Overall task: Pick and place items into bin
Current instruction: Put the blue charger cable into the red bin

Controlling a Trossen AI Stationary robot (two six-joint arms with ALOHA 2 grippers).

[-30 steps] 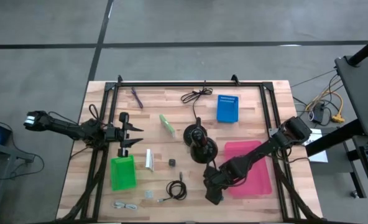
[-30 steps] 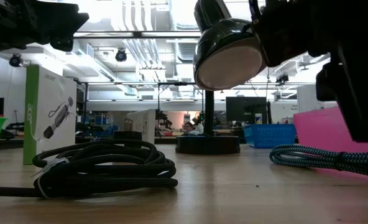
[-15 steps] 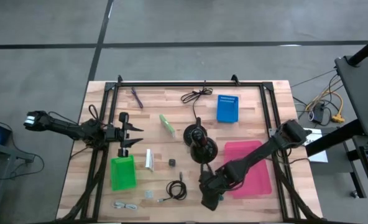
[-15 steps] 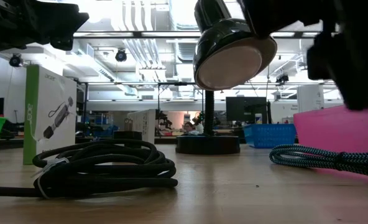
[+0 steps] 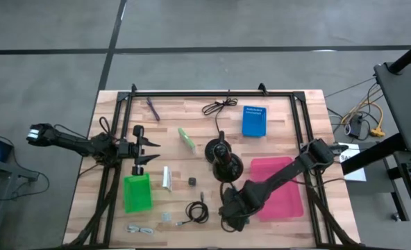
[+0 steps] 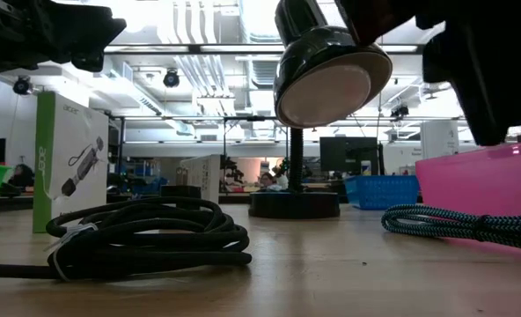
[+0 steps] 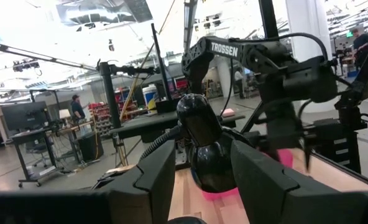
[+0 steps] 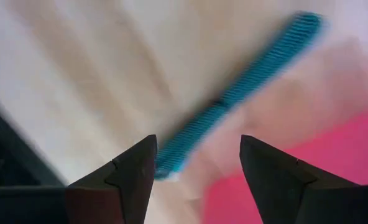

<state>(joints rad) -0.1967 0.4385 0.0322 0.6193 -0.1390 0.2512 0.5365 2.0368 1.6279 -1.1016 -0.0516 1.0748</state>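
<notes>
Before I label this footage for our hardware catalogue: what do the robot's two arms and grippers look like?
Both arms are dark, slim and jointed. The right arm carries white TROSSEN lettering on one link, and black cables loop along it. The left gripper and the right gripper each have two dark, blocky fingers with angled faces. The left arm ends in a pale fitting at its outer end.

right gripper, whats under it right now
In the right wrist view the open right gripper hangs over a teal braided cable lying on the wood table, beside the pink bin. From above, the arm covers the cable.
</notes>
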